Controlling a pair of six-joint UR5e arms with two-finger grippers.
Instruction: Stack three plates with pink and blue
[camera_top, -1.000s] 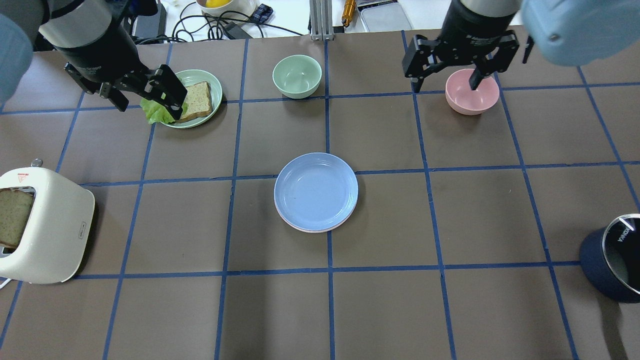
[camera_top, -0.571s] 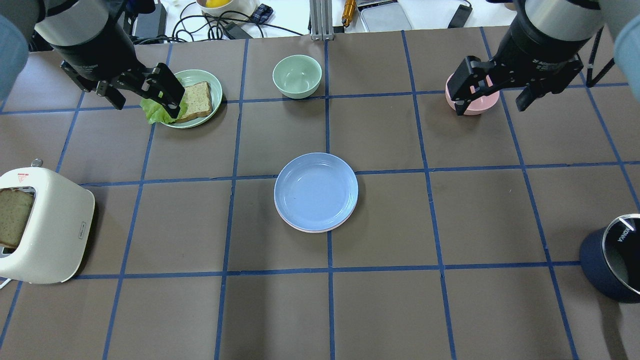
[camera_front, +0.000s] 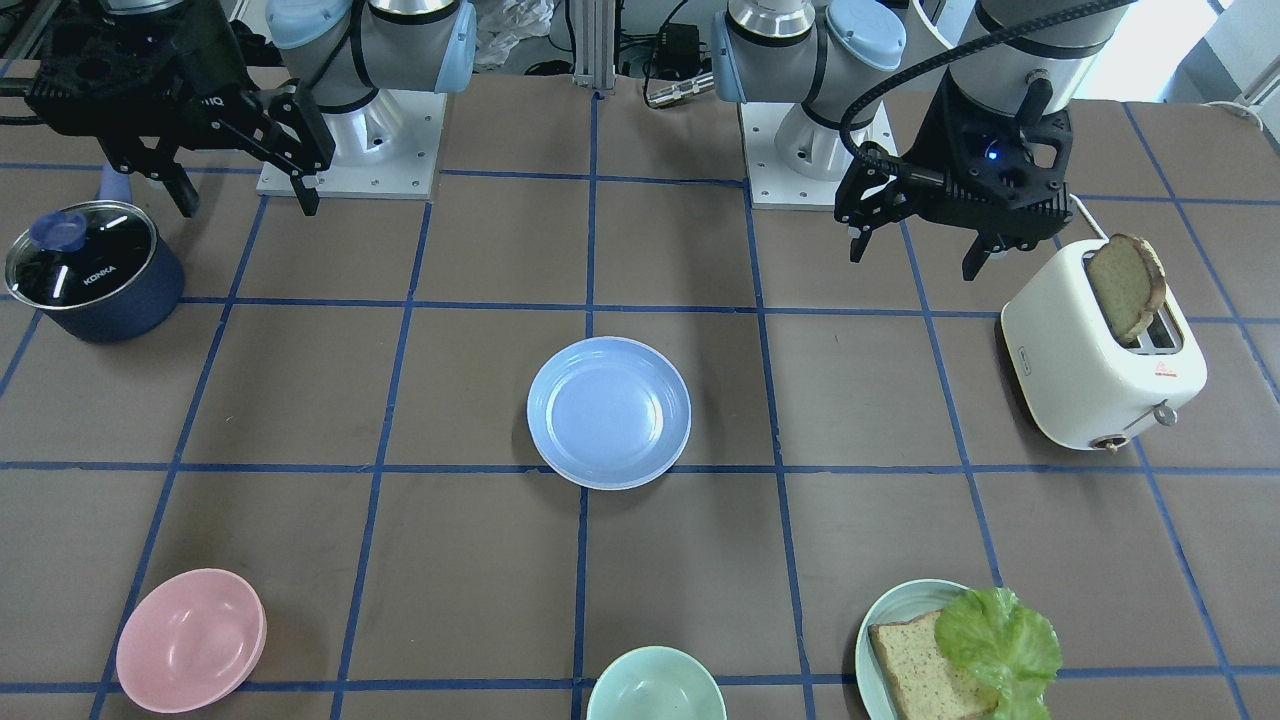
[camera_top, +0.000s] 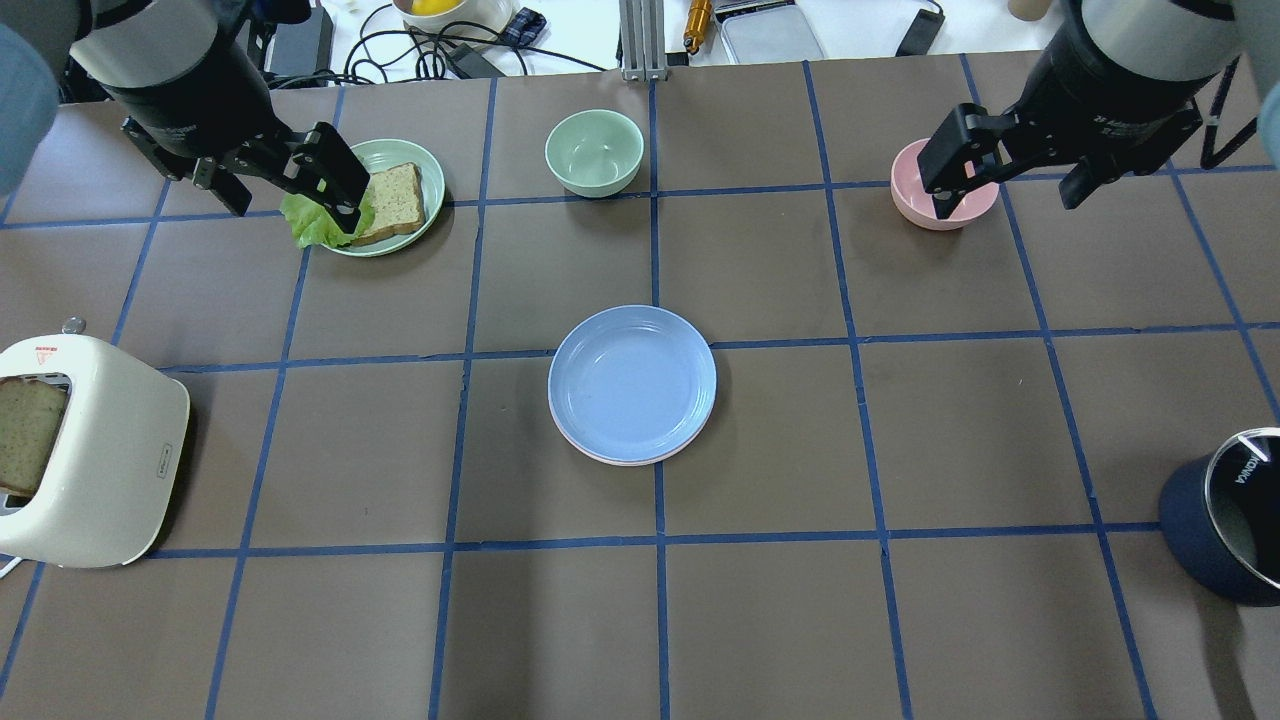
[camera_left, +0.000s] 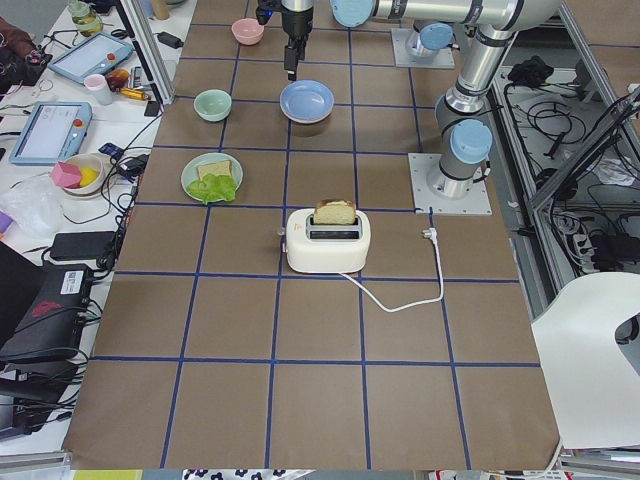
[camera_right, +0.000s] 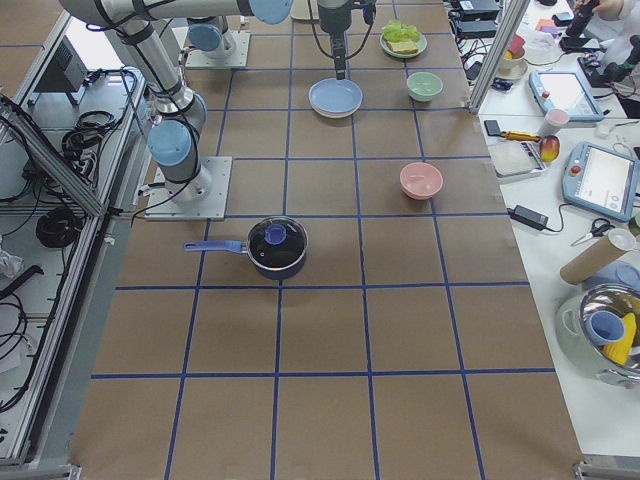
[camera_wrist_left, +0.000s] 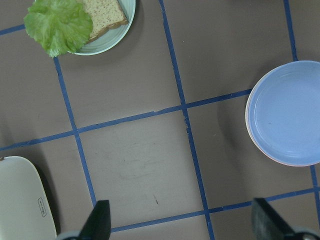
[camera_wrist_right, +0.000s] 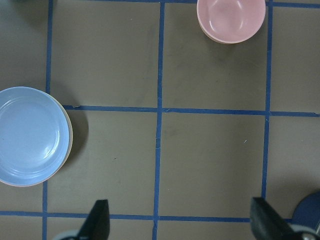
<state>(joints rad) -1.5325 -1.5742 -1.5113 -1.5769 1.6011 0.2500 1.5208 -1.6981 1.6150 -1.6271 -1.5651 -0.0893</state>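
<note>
The light blue plate (camera_top: 632, 383) lies at the table's middle on top of a stack; it also shows in the front view (camera_front: 608, 411). A pale pink plate's rim (camera_top: 610, 459) shows under it. The cream-white plate is hidden. My left gripper (camera_top: 285, 200) is open and empty, high above the table's left part near the bread plate. My right gripper (camera_top: 1008, 195) is open and empty, high at the far right by the pink bowl. The left wrist view shows the blue plate (camera_wrist_left: 287, 120) at its right, the right wrist view shows the same plate (camera_wrist_right: 31, 135) at its left.
A pink bowl (camera_top: 944, 185) stands far right, a green bowl (camera_top: 594, 152) far middle. A pale teal plate (camera_top: 385, 152) holds bread and lettuce at far left. A white toaster (camera_top: 100, 450) with bread stands near left. A dark blue pot (camera_top: 1225, 530) stands near right.
My right gripper has moved to the right, from over the pink bowl to beside it. My left gripper has barely moved. The plate stack has not moved.
</note>
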